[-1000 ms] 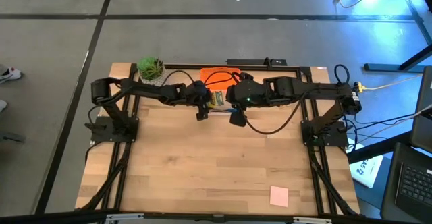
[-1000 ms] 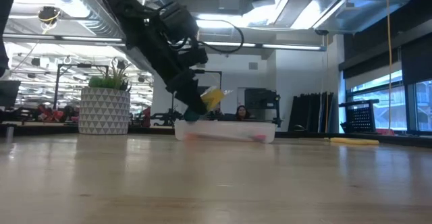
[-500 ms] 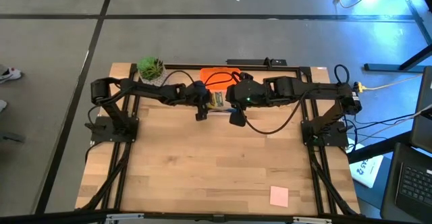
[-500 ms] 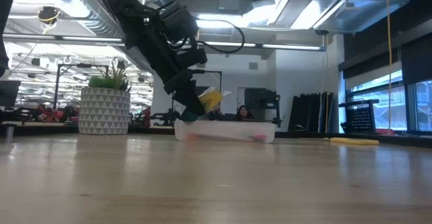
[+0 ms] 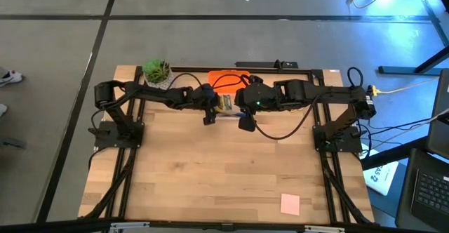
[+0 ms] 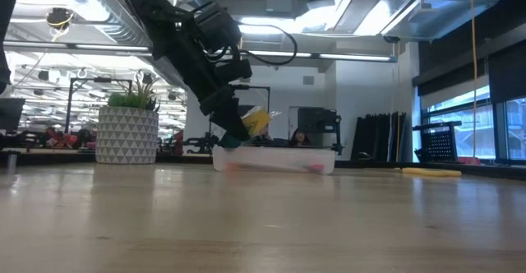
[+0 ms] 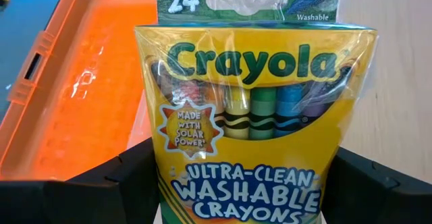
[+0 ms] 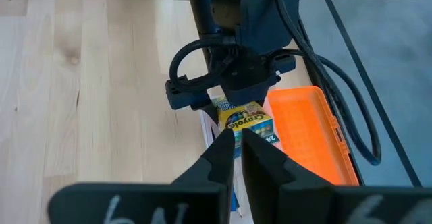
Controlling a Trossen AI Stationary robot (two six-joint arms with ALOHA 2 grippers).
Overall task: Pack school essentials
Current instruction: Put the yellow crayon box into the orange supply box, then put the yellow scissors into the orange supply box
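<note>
The green-yellow crayon box (image 7: pixel 246 116) sits between the fingers of my left gripper (image 7: pixel 250 183), over the clear case (image 6: pixel 274 159) by the table's far edge. In the high view the crayon box (image 5: pixel 226 104) lies between my left gripper (image 5: pixel 212 110) and my right gripper (image 5: pixel 243 121). My right gripper (image 8: pixel 237 146) hovers shut just right of the box and above it, touching nothing. The orange lid (image 5: pixel 228 78) lies open behind the case. The pink note pad (image 5: pixel 290 203) rests flat near the table's near right corner. Other stationery is hidden. My left gripper pinches the crayon box between its two fingers, one finger (image 7: pixel 128 183) on each narrow side of the lower half (image 7: pixel 169 190). The fingers slant down from the table's left. The box (image 6: pixel 256 121) is lifted clear and tilted above the case's rim.
A small green plant in a patterned white pot (image 6: pixel 127 133) stands at the far left of the table (image 5: pixel 210 184). Cables loop over the orange lid (image 8: pixel 307 136). The near half of the wooden table holds only the note pad.
</note>
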